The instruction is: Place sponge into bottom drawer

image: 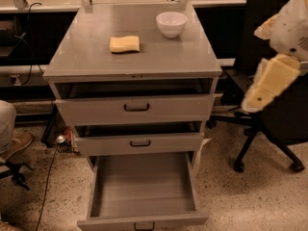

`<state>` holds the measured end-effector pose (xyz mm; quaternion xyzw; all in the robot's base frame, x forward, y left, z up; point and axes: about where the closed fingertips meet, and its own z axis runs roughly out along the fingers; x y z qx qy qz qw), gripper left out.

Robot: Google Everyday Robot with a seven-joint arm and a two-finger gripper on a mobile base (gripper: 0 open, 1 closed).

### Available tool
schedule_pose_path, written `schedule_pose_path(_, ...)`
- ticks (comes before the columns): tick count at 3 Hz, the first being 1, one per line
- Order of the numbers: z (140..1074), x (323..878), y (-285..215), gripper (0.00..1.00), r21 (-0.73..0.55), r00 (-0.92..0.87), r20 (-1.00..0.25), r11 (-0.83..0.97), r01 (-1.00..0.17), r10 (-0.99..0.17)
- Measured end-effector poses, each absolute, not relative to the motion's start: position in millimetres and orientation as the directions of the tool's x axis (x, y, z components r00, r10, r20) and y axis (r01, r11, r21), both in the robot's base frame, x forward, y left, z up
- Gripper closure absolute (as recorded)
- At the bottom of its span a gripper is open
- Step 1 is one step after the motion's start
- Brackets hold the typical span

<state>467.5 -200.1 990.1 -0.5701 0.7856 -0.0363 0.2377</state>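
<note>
The pale-yellow sponge (124, 44) lies on the grey cabinet top (96, 61), left of centre. The bottom drawer (142, 196) is pulled far out and its deep tray shows nothing inside; its small dark handle (144, 225) is at the lower edge of the view. My gripper (269, 83), a cream-coloured part of the arm, hangs in the air to the right of the cabinet, higher than the cabinet top. It is well away from the sponge and holds nothing that I can see.
A white bowl (171, 23) stands on the cabinet top, right of the sponge. The top drawer (137, 108) and middle drawer (140, 143) are slightly open. A black office chair (274, 129) stands right of the cabinet, behind my arm. A cable (50, 172) and a shoe (14, 143) are at the left.
</note>
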Motion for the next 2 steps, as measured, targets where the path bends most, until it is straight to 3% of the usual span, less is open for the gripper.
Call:
schedule_pose_path(1, 985, 528, -179, 0.00, -0.292, -0.273, -0.528, 0.473, -0.831, -0.804)
schedule_pose_path(2, 978, 618, -140, 0.00, -0.162, -0.335, -0.718, 0.614, -0.772, -0.610)
